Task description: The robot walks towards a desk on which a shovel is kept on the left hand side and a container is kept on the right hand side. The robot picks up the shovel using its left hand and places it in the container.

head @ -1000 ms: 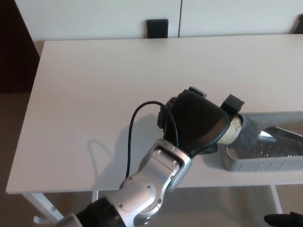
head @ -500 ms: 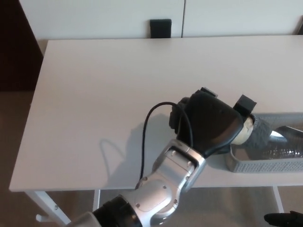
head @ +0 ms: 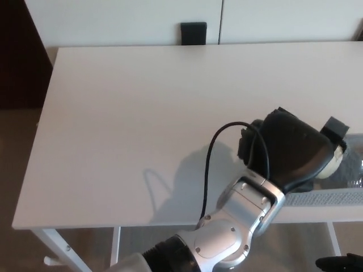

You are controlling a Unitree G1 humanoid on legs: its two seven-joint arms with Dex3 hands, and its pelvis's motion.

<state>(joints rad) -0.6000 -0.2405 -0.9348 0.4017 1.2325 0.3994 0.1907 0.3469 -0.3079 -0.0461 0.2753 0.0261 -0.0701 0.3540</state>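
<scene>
My left hand (head: 295, 152) reaches across the white desk (head: 142, 113) and hovers over the left end of the grey mesh container (head: 334, 196) at the right edge of the head view. It is shut on the shovel, of which a bit of pale handle (head: 334, 166) shows past the knuckles. The picture's edge hides most of the blade. A black cable (head: 212, 153) loops up from the wrist. A black shape (head: 340, 263) in the bottom right corner, below the desk's front edge, looks like my right hand.
A black chair back (head: 194, 29) stands behind the desk's far edge against white cabinets. The desk's front edge runs just under my forearm (head: 244, 221). A dark wall panel borders the left side.
My left hand has carried the shovel to the right, from the container's left rim to over the container. The shovel's grey neck and part of its blade still show.
</scene>
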